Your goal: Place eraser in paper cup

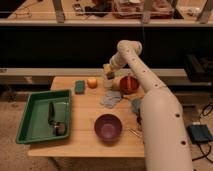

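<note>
My gripper [109, 74] is at the back of the table, pointing down, partly open around a small grey eraser [110, 75] that shows at its fingertips. The white paper cup [108, 84] stands upright directly below it, a short gap under the eraser. The arm reaches in from the lower right and bends over the table's right side.
A dark green block [80, 86] and an orange ball [92, 82] lie left of the cup. A red bowl [129, 84] sits to its right, a grey cloth [112, 98] in front, with a blue cup [136, 105], a purple bowl [108, 126] and a green tray [30, 131].
</note>
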### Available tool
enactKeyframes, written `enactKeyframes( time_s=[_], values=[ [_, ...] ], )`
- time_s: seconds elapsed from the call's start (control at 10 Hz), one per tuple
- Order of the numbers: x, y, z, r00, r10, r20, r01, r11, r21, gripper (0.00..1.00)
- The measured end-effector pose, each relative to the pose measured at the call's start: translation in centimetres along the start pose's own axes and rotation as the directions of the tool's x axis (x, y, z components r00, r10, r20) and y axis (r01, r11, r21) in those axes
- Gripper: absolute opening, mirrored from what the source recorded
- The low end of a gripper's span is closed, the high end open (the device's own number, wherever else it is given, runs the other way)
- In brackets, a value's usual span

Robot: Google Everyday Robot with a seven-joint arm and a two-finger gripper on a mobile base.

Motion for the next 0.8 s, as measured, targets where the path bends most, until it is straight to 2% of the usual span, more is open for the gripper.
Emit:
enactKeyframes(
  time_s=[0.1, 0.5, 0.8],
  values=[
    [-0.24, 0.16, 0.07, 1.0, 0.0, 0.002, 0.0, 1.0, -0.001, 0.41],
    [-1.01, 0.31, 0.43, 1.0, -0.02, 0.023, 0.02, 1.0, -0.003, 0.77],
    [-1.15, -0.48, 0.7, 0.999, -0.04, 0.035, 0.04, 0.999, 0.009, 0.8]
  ],
)
